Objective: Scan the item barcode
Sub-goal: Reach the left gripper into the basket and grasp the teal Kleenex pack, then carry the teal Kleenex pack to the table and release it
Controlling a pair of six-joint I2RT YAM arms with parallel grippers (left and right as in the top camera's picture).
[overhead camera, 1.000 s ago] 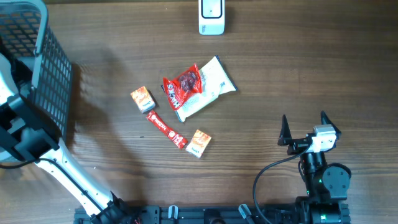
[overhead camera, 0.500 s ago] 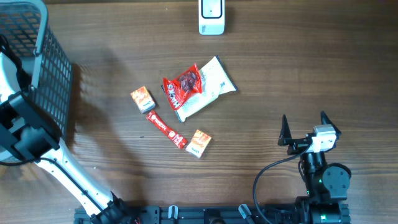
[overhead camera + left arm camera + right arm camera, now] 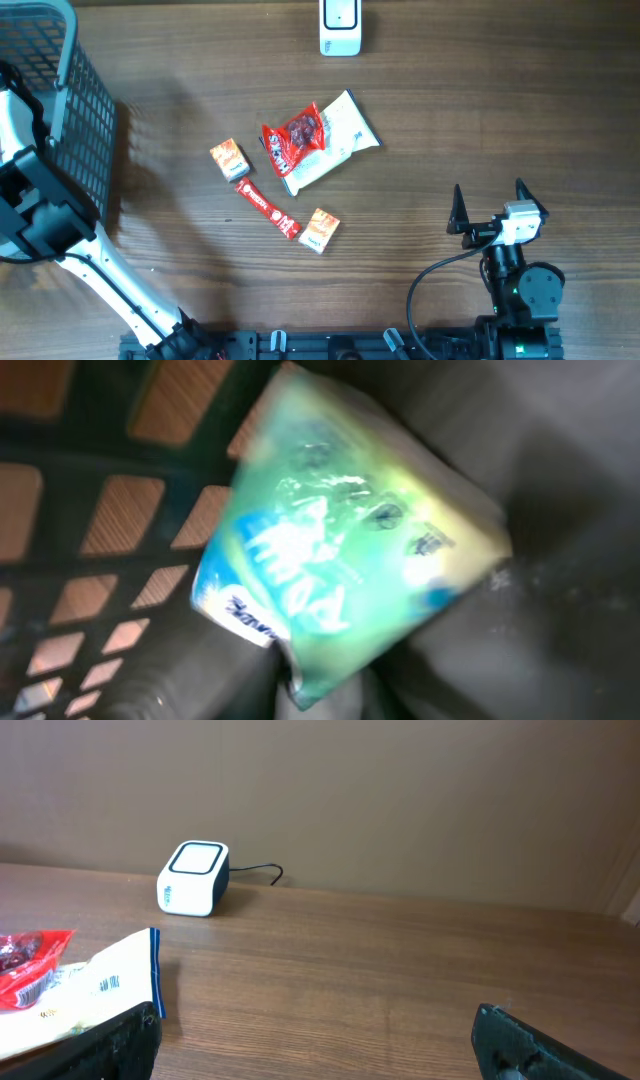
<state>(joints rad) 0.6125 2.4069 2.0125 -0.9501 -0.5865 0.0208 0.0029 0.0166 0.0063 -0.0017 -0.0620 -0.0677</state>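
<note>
L gripper (image 3: 318,702): jaws closed down, lower corner of a green-blue packet (image 3: 340,550) pinched btwn them as far as the blurred L wrist view shows. Packet sits tilted inside the dark mesh basket (image 3: 92,110), wood showing thru the holes. From overhead the basket is at 10 o'clock of the table (image 3: 480,100), w/ the L arm reaching into it and the jaws hidden. R gripper (image 3: 489,190): jaws spread wide, nothing in them, parked at 4 o'clock. White scanner (image 3: 340,28) at 12 o'clock, far edge. Mid-table: red pouch (image 3: 295,135) lying on a white pouch (image 3: 340,135). At their 8 o'clock an orange box (image 3: 229,158), a red stick (image 3: 268,208), then a 2nd orange box (image 3: 319,230).
</note>
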